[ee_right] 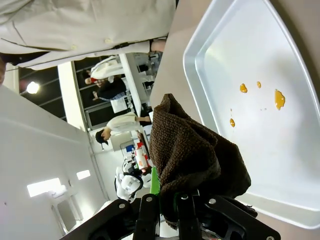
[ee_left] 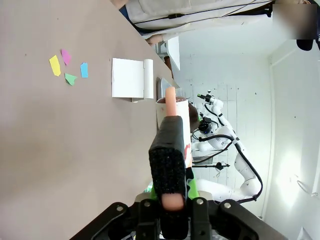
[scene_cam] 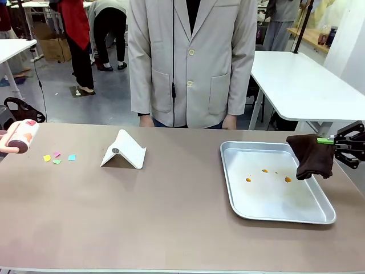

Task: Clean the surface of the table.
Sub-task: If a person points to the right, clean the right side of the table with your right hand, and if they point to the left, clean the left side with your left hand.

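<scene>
Front cam: fixed on robot's side, faces across table (scene_cam: 171,228) to person (scene_cam: 191,57) at 12 o'clock, mid-distance. Left wrist cam: rolled, close above table; paper scraps (ee_left: 70,78) at 10 o'clock, shared with front. Right wrist cam: rolled, close; tray (ee_right: 295,165) at 2 o'clock, also shared.

Brown-taupe table (scene_cam: 171,228), silver tray (scene_cam: 274,197), dark brown cloth (scene_cam: 311,155), orange spots (scene_cam: 249,180)
</scene>
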### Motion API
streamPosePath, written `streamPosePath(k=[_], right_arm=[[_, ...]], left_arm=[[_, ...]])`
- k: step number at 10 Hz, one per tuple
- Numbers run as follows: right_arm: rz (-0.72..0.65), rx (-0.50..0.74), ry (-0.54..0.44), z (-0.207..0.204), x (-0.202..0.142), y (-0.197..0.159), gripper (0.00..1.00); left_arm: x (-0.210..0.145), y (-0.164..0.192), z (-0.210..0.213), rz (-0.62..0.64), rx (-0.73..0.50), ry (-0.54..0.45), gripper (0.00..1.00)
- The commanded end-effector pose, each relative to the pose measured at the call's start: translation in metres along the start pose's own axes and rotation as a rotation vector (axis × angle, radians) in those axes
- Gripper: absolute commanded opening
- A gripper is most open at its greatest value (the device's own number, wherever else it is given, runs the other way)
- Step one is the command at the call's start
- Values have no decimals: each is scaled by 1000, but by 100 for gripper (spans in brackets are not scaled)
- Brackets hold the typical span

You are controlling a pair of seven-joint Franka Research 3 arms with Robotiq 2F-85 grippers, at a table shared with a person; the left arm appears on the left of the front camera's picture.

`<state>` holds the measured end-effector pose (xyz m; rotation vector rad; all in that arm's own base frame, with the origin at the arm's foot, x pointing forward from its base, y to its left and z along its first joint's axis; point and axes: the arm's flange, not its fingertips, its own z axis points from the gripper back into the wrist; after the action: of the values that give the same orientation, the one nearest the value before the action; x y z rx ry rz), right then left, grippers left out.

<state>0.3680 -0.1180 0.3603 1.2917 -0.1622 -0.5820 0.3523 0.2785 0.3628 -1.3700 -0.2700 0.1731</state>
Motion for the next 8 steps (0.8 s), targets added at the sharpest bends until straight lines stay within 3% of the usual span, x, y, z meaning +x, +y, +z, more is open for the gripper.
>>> streamPosePath(k=[1, 8], right_arm=[[4, 2, 14, 1, -2, 1, 0], [4, 2, 14, 1, -2, 1, 0]], left_arm=[[-1, -4, 0, 4, -18, -13, 0], [-1, -4, 0, 4, -18, -13, 0]])
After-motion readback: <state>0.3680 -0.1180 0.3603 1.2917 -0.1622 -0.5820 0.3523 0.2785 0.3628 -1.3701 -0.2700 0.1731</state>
